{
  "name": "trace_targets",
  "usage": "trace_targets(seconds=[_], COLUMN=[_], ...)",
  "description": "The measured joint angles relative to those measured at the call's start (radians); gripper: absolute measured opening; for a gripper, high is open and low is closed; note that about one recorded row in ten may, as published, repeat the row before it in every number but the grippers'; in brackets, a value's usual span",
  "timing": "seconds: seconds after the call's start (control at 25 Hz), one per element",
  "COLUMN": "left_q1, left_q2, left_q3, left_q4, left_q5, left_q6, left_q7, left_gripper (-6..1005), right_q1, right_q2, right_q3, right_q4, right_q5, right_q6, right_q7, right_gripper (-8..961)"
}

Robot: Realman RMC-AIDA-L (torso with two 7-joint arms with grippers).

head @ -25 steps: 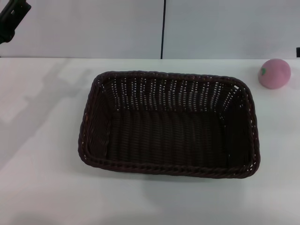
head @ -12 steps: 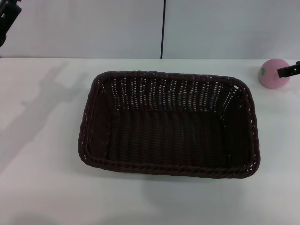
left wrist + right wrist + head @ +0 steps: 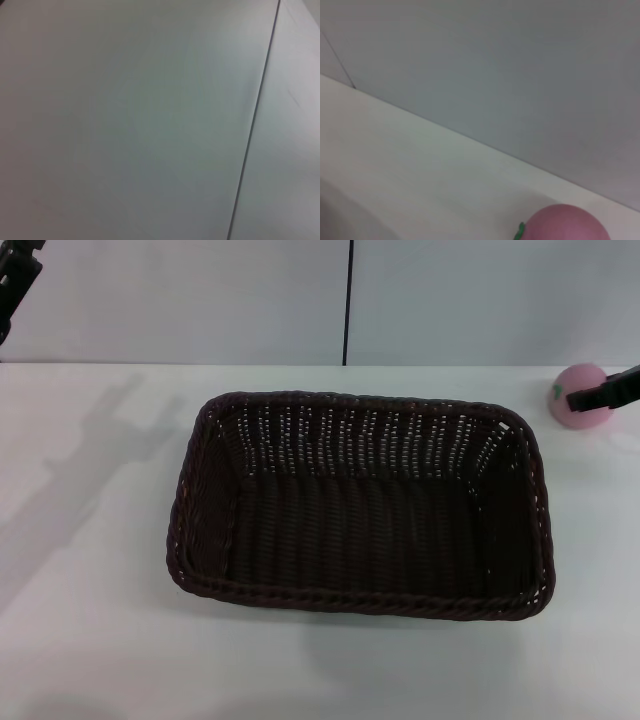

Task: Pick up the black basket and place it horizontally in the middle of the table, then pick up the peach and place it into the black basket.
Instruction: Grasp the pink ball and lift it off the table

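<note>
The black basket [image 3: 360, 505] lies lengthwise across the middle of the white table [image 3: 90, 570], upright and empty. The pink peach [image 3: 577, 395] sits on the table at the far right, beyond the basket's right end. It also shows in the right wrist view [image 3: 565, 224], close up, with its green mark toward the camera. A dark part of my right gripper [image 3: 606, 393] reaches in from the right edge and overlaps the peach. My left gripper [image 3: 15, 280] is raised at the top left corner, far from the basket.
A grey wall with a dark vertical seam [image 3: 348, 300] stands behind the table's far edge. The left wrist view shows only this wall and seam [image 3: 252, 125]. The left arm's shadow falls on the table's left side.
My right gripper has come in from the right edge and now overlaps the peach. The left arm has shifted slightly further into the top left corner. The basket and peach have not moved.
</note>
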Motion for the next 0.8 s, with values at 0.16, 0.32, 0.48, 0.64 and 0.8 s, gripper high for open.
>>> trace_targets(seconds=[0.16, 0.32, 0.48, 0.64, 0.8], left_q1=[-0.003, -0.002, 0.0, -0.003, -0.006], left_q2=[0.001, 0.001, 0.001, 0.002, 0.003], left_q3=[0.0, 0.0, -0.002, -0.008, -0.025], left_q4=[-0.008, -0.009, -0.011, -0.022, -0.032], left_q5=[0.0, 0.0, 0.0, 0.0, 0.0], left_q6=[0.002, 0.002, -0.002, -0.006, -0.006], left_q7=[0.0, 0.0, 0.0, 0.0, 0.0], left_gripper=[816, 816, 816, 816, 816], right_q1=[-0.003, -0.008, -0.013, -0.032, -0.069], right_q2=[0.018, 0.021, 0.021, 0.022, 0.022], right_q3=[-0.031, -0.036, -0.035, -0.026, -0.033], right_q4=[-0.001, -0.007, -0.012, -0.048, -0.105], right_q5=[-0.001, -0.002, 0.001, 0.054, 0.156], right_q6=[0.03, 0.032, 0.033, 0.018, -0.012], right_q7=[0.0, -0.003, -0.004, -0.005, -0.007], right_gripper=[626, 442, 292, 238, 202])
